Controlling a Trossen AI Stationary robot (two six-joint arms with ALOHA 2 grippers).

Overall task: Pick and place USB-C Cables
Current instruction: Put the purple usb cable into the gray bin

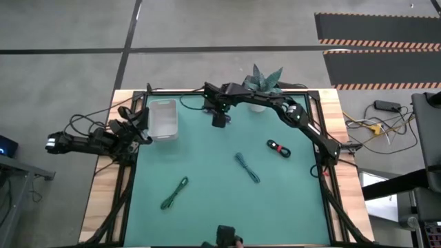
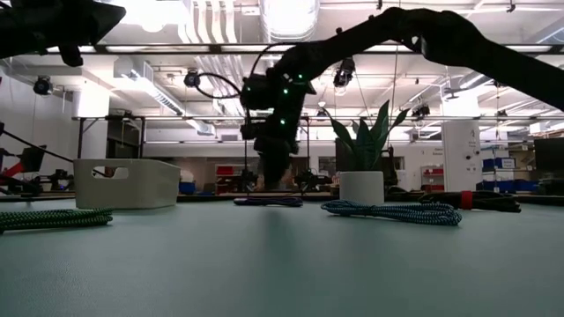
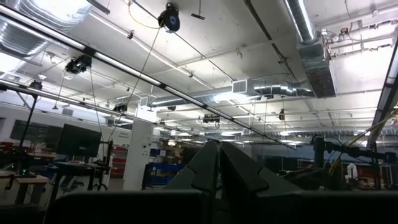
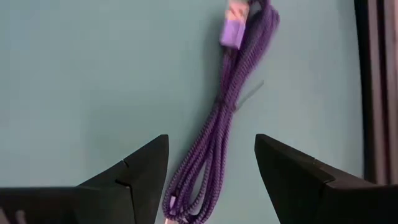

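My right gripper [image 4: 211,180] hangs above the far part of the teal table [image 1: 207,207], its 2 fingers spread wide with the purple cable [image 4: 224,118] lying flat on the mat between them, untouched on either side. That braided bundle runs lengthwise away from my wrist, one purple plug at its far end. From above, my right arm reaches across from the right edge so the gripper [image 1: 220,118] sits just beside the white bin [image 1: 163,118], which is near the far left corner, and a potted plant [image 1: 262,84] stands behind my arm at the far edge. The other 3 cables lie well apart on the mat: the green cable [image 1: 175,193] toward the near left, the teal-blue cable [image 1: 247,167] near the middle, and the black and red cable [image 1: 278,147] toward the right. My left gripper [image 1: 138,127] waits off the left edge of the table, beside the bin, tipped up toward the ceiling; its fingers [image 3: 199,171] are pressed together, pinching nothing.
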